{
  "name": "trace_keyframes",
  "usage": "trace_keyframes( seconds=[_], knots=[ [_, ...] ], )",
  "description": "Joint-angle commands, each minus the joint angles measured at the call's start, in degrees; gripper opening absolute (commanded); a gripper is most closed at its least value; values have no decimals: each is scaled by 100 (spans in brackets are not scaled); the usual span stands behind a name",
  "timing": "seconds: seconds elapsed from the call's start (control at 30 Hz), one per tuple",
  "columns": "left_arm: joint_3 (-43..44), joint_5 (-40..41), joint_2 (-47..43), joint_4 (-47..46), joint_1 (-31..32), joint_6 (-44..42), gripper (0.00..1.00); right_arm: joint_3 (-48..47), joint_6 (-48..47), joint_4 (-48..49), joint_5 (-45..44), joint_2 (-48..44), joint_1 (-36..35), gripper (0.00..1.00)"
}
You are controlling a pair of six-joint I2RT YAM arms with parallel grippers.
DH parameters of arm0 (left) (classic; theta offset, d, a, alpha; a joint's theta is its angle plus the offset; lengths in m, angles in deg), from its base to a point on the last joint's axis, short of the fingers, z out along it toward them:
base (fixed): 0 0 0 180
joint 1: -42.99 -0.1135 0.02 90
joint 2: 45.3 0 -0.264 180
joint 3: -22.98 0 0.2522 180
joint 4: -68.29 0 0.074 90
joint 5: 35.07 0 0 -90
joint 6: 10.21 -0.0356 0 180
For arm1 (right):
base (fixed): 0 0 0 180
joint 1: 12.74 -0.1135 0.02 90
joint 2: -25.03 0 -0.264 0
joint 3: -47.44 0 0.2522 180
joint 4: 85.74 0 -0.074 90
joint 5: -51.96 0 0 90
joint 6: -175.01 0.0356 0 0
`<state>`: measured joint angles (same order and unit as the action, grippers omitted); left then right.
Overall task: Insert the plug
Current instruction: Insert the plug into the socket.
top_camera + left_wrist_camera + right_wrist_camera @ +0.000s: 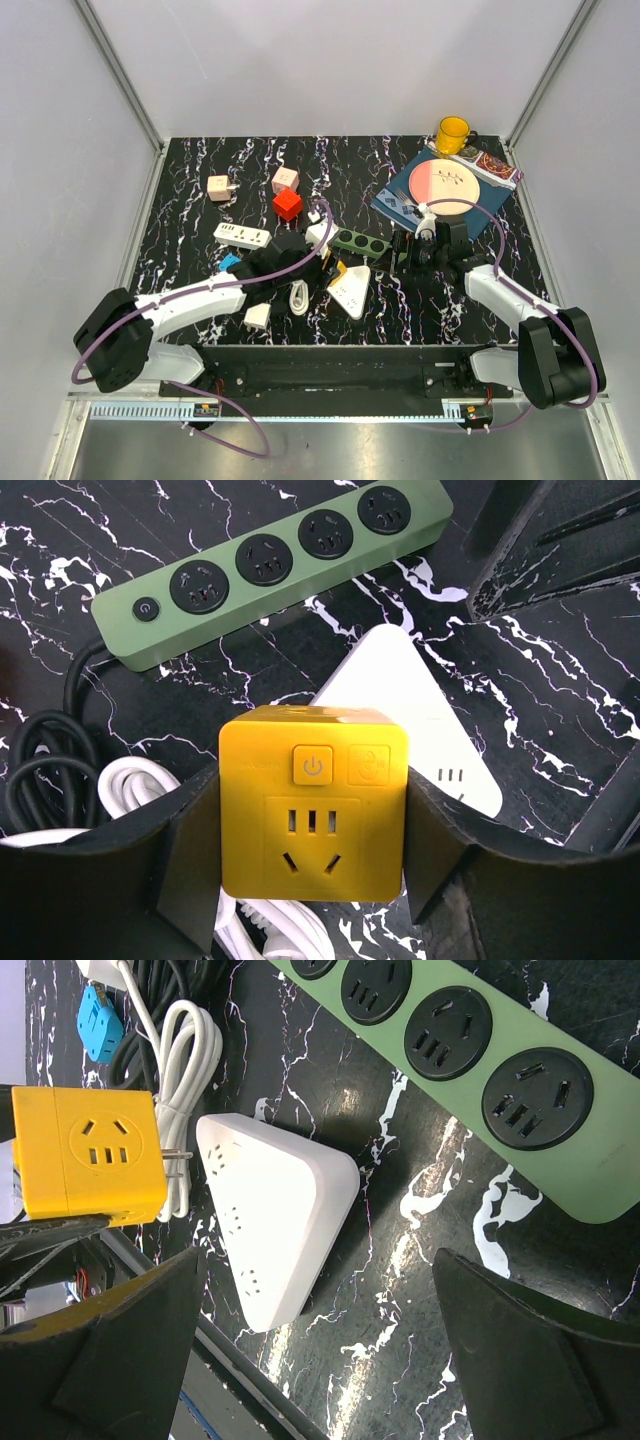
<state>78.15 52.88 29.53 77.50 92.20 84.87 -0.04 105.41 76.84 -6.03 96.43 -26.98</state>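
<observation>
Left gripper (312,852): two matte black fingers (190,850) clamped on opposite sides of the yellow cube adapter (315,735), a smooth plastic block with rounded edges. Its upward face carries two square buttons and one socket. In the right wrist view, metal pins (176,1165) project from the cube's side toward the white triangular socket block (275,1215), their tips just beside its corner; whether they touch cannot be told. Right gripper (315,1265): two black wedge-shaped fingers spread wide, holding nothing, above that glossy rounded block. Beyond it lies one green power strip (270,595) with four round black sockets and one round button. Beside the cube lie one coiled white cable (130,780), one black cable (40,760) and one small blue adapter (100,1020), all on the black white-veined marble table (560,680).
</observation>
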Motion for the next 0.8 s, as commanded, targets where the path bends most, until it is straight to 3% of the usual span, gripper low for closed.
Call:
trace_keyframes(
  seconds=[0.0, 0.77],
  knots=[
    [-36, 178, -30, -459, 18, 151, 0, 5, -45, 208, -72, -152, 27, 100],
    [87, 248, 401, -177, 18, 362, 0, -12, -63, 208, -63, -73, 27, 100]
  ],
)
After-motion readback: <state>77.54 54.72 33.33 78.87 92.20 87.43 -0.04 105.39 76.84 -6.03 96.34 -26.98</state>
